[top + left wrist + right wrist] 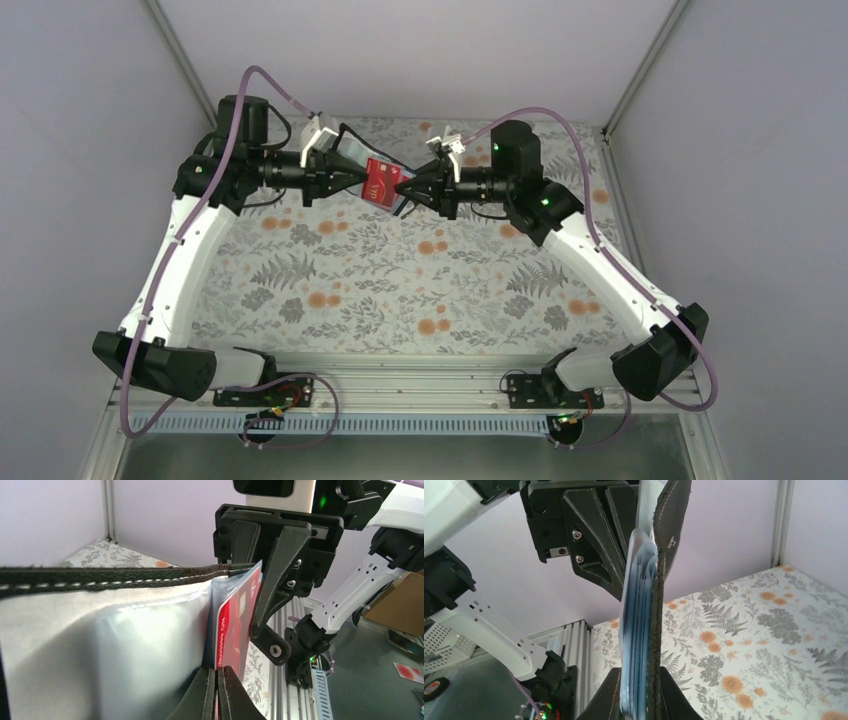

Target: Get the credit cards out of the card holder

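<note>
Holder (pixel 663 580) is held open in the air over the far part of the flowered counter (pixel 400 290), between the two arms, which meet tip to tip. The right gripper (pixel 408 190) is clamped on it: in the right wrist view its two fingers squeeze the black cover and the stack of pale blue pockets (pixel 636 630) from both sides, with the holder standing on edge. The left gripper (pixel 360 181) faces it from the other side. Its fingers are pinched together on the near edge of a red card (pixel 381 182). The card sits partly inside a pocket, its red face with pale lettering showing in the left wrist view, right beside the right gripper's finger. From above it shows as a red patch between the two tips. Whether more cards lie in the pockets cannot be told.
</note>
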`<move>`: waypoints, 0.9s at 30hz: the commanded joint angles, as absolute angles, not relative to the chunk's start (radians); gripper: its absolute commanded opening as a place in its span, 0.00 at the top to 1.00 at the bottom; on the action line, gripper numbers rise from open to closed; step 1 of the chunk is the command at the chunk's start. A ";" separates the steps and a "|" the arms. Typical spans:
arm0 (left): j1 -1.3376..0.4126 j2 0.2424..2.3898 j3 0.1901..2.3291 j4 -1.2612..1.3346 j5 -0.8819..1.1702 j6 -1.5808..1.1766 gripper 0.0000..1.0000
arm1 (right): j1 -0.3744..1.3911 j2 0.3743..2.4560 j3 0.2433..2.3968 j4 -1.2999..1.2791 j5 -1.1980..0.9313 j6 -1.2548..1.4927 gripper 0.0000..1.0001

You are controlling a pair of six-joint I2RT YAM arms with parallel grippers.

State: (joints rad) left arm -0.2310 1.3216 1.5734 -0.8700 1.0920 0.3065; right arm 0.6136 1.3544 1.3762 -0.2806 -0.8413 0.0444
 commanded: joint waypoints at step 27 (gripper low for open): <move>-0.258 1.301 1.517 -0.837 1.097 0.391 0.85 | 0.569 1.348 1.410 -0.305 -0.939 0.034 0.96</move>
State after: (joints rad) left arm -0.2146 1.3041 1.5120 -0.8402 1.0611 0.3389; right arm 0.5724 1.3525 1.3769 -0.3328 -0.8780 0.0341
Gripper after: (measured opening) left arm 0.084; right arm 0.127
